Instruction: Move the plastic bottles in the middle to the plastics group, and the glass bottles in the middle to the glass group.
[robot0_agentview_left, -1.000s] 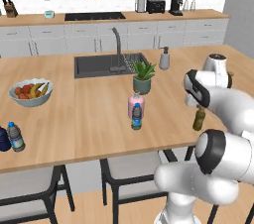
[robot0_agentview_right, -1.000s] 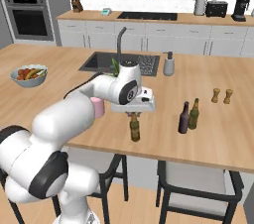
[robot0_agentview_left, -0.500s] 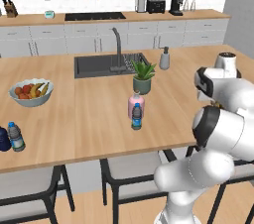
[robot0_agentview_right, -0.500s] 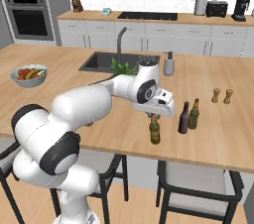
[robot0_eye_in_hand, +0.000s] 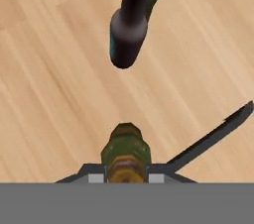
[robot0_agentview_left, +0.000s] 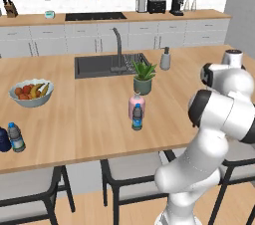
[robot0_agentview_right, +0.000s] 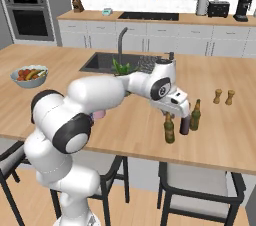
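Note:
My gripper (robot0_agentview_right: 171,115) is shut on the neck of the olive-green glass bottle (robot0_agentview_right: 169,130), which stands upright low at the counter, just left of the glass group. A dark brown bottle and an olive-green one make up that group. From the hand view, the green bottle (robot0_eye_in_hand: 125,151) sits between my fingertips (robot0_eye_in_hand: 97,178), with a dark brown bottle (robot0_eye_in_hand: 128,34) close ahead. In the middle of the island stand the pink bottle (robot0_agentview_left: 136,102) and, in front of it, the small water bottle (robot0_agentview_left: 137,117). The plastics group, a water bottle (robot0_agentview_left: 16,137) and a navy bottle (robot0_agentview_left: 3,140), stands far left.
Two wooden mills (robot0_agentview_right: 218,96) (robot0_agentview_right: 230,97) stand behind the glass group. A potted plant (robot0_agentview_left: 143,76), a sink (robot0_agentview_left: 99,64) and a soap dispenser (robot0_agentview_left: 165,59) lie behind the middle bottles. A fruit bowl (robot0_agentview_left: 31,92) sits at the left. Stools stand under the front edge.
The arm has swung to the right along the counter, carrying the green bottle from near the middle to beside the glass group. The gripper has stayed shut on it.

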Tool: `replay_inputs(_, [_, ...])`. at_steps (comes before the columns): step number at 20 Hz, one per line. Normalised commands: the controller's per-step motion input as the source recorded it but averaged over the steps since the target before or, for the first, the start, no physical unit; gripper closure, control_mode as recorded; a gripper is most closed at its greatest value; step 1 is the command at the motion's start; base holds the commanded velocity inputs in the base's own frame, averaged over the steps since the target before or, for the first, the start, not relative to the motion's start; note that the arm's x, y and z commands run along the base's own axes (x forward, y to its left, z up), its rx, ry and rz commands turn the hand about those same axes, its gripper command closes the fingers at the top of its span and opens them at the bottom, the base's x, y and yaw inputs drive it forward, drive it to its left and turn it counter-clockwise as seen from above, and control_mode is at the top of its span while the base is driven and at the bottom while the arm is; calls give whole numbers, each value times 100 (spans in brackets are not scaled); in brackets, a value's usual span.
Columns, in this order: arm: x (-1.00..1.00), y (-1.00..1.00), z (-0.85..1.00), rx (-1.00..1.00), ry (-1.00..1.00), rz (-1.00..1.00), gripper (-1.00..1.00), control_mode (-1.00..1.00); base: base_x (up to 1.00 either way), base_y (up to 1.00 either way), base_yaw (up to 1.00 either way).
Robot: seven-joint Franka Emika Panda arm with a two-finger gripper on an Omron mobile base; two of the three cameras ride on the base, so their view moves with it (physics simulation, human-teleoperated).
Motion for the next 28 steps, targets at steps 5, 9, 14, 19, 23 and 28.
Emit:
replay_inputs(5, [20, -22, -19, 4, -8, -15, 100, -100, 0, 0, 0])
replay_inputs(9, [5, -14, -39, 7, -15, -9, 100, -100, 0, 0, 0])
replay_inputs(14, [12, -9, -35, 6, -8, -8, 100, -100, 0, 0, 0])
replay_inputs(19, [12, -1, -39, 0, -2, -8, 100, -100, 0, 0, 0])
replay_inputs(23, [13, 0, -42, 0, -1, -6, 100, -100, 0, 0, 0])
replay_inputs(28, [6, -1, -48, 0, 0, -6, -100, -100, 0, 0, 0])
